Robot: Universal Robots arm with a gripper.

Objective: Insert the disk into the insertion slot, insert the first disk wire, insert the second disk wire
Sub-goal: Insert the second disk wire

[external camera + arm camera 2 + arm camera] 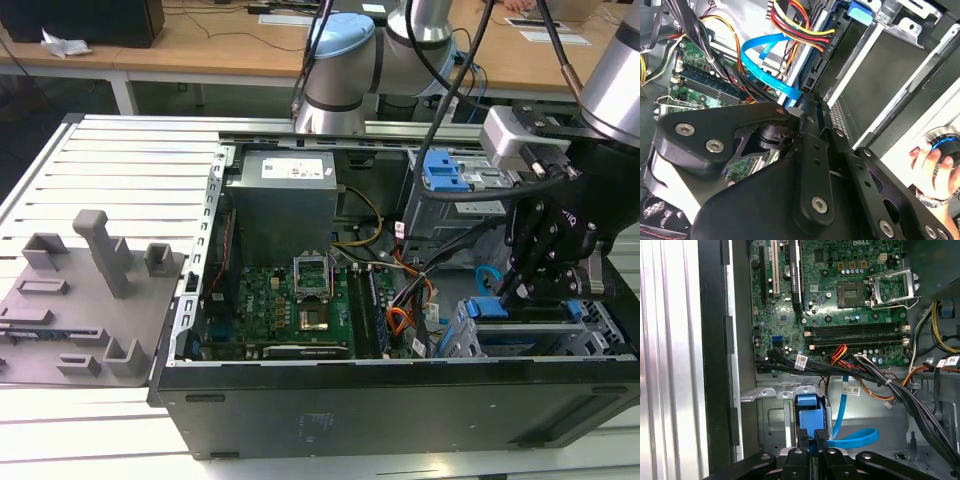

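**Gripper pinched on the light-blue cable's end, beside the seated disk**

Gripper (525, 290) hangs over the corner of the open computer case (400, 400), off the motherboard's (290, 295) edge towards the exterior view's right. Its black fingers point down into the case. In the second wrist view the fingers (812, 130) come almost together, and their tips meet on the end of the second disk wire (760, 65). As far as that view shows, they are pinched on the cable's plug end. The plug itself is hidden between them.

From the fingertips the flat light-blue cable arcs back towards the motherboard (695, 82) in a loop. In the first wrist view the same cable (842, 410) drops from the motherboard's (840, 305) edge and curls round just beside the fingertips (822, 436).

The disk (807, 407) sits in the insertion slot (771, 417), the grey metal cage next to the motherboard. Its bright blue carrier end faces the motherboard. Its long axis runs away from the board, under the gripper (813, 437), so most of its body is hidden. In the exterior view that blue end (490, 308) shows just below the fingers, at the near face of the cage (560, 340).

A bundle of red, yellow and black wires (800, 25) runs from above the motherboard to a dark connector at the disk's edge.

The arm (620, 70) comes in steeply on the far side of the cage from the motherboard, with its wrist bent over the cage. A person's hand (932, 160) rests on a round knob outside the case, well away from the motherboard.
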